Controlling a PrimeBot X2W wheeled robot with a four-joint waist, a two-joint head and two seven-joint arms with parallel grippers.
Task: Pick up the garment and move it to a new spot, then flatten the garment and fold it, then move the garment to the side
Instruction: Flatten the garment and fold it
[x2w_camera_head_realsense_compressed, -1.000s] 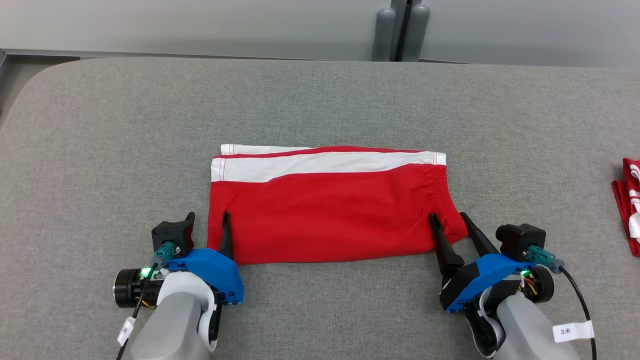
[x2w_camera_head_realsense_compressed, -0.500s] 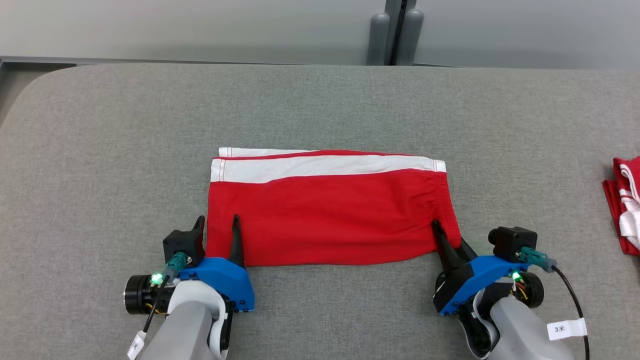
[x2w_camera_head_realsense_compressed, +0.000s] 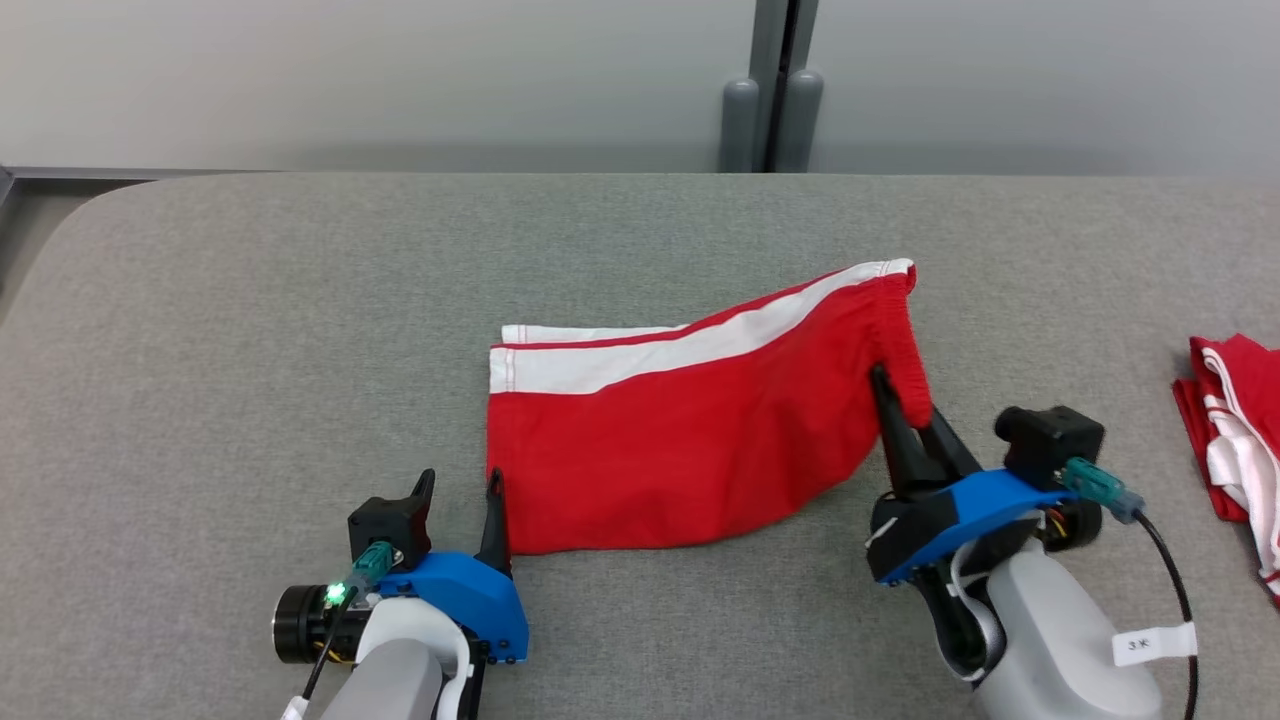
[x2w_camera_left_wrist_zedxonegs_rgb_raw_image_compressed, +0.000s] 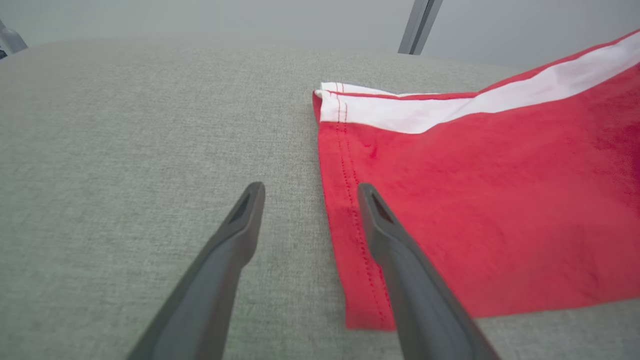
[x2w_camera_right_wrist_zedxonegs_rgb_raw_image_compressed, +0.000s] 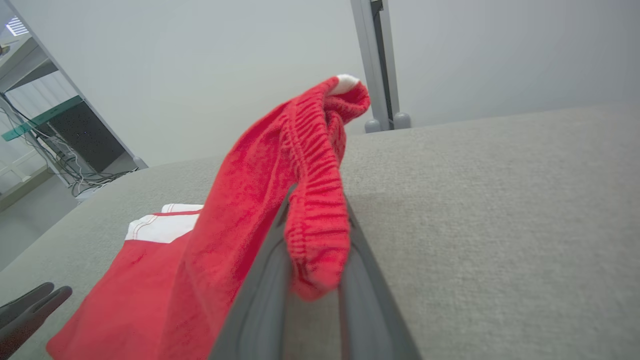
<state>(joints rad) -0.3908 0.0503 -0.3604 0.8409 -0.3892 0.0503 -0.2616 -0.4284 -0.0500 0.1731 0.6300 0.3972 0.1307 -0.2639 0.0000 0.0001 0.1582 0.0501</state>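
The garment (x2w_camera_head_realsense_compressed: 690, 440) is a pair of red shorts with a white stripe, lying folded on the grey table (x2w_camera_head_realsense_compressed: 300, 300). Its right end is lifted off the surface. My right gripper (x2w_camera_head_realsense_compressed: 900, 400) is shut on the elastic waistband (x2w_camera_right_wrist_zedxonegs_rgb_raw_image_compressed: 320, 210) there, and the cloth bulges between its fingers. My left gripper (x2w_camera_head_realsense_compressed: 461, 478) stands open and low at the garment's near left corner. In the left wrist view its right finger (x2w_camera_left_wrist_zedxonegs_rgb_raw_image_compressed: 400, 250) lies over the red hem (x2w_camera_left_wrist_zedxonegs_rgb_raw_image_compressed: 350, 210) and the other finger rests over bare table.
Another red and white cloth (x2w_camera_head_realsense_compressed: 1230, 430) lies at the table's right edge. Two grey posts (x2w_camera_head_realsense_compressed: 770, 110) stand behind the far edge against a pale wall. The table's rounded left corner (x2w_camera_head_realsense_compressed: 60, 230) is at the far side. Open grey surface surrounds the garment.
My right gripper went from open to shut on the waistband and raised the garment's right end. The left gripper stayed open by the left corner. The head camera has shifted.
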